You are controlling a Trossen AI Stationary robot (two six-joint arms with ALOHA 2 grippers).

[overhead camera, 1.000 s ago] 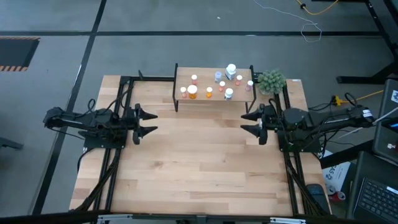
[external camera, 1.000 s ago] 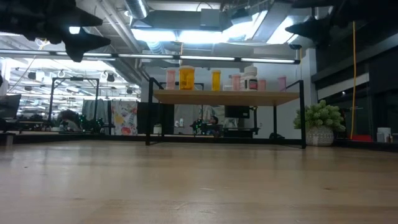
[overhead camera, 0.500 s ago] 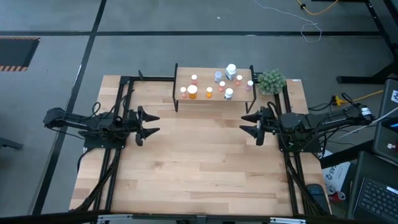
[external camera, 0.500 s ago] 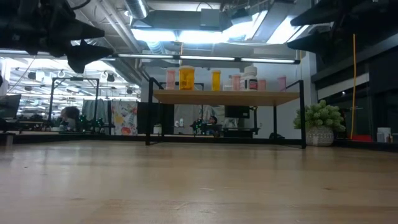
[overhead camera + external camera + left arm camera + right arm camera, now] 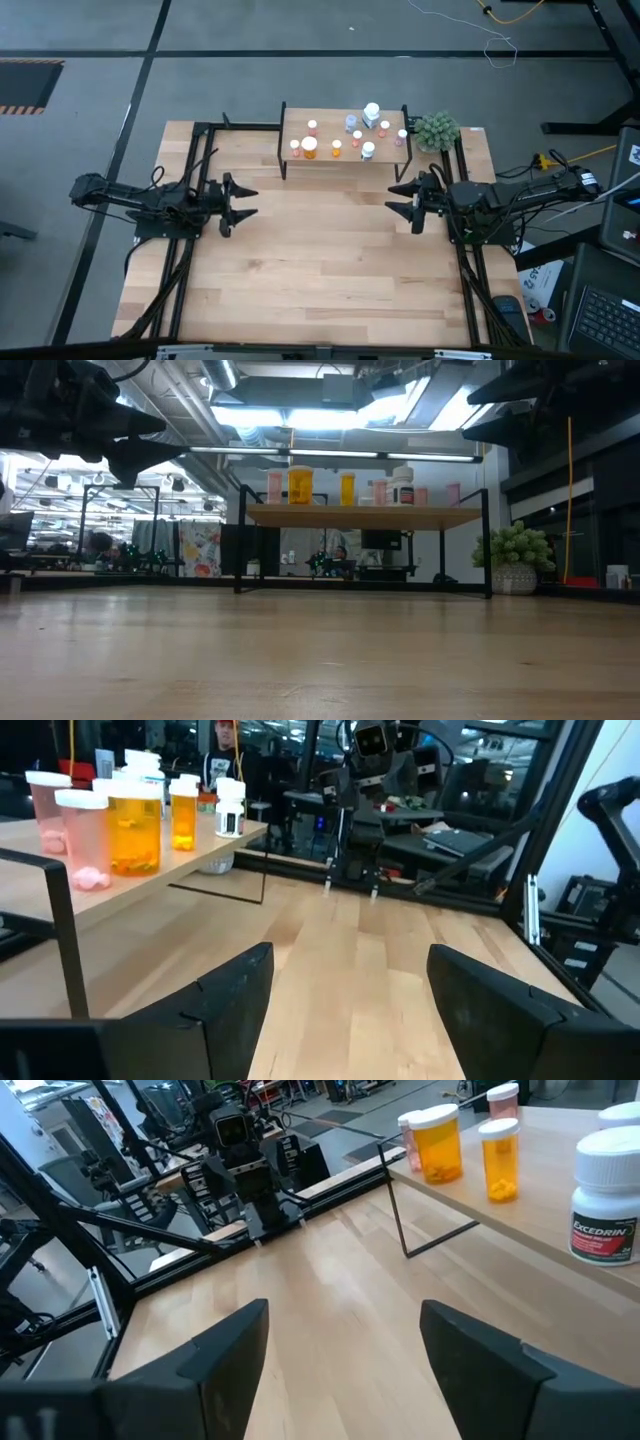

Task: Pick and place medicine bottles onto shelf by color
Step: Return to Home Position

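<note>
Left hand (image 5: 238, 200) at 9 o'clock and right hand (image 5: 402, 200) at 3 both hang open, empty. Bottles (image 5: 309, 148) all stand on the shelf (image 5: 330, 130) at 12, so they should just back off level, clear of its legs.

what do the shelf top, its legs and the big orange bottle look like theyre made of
The shelf top looks like pale wood, matte, with faint grain; solid or veneer is unclear. The legs are thin, straight and black, probably painted metal. The big orange bottle seems translucent plastic, since light glows through it; its cap is opaque, smooth white.
</note>
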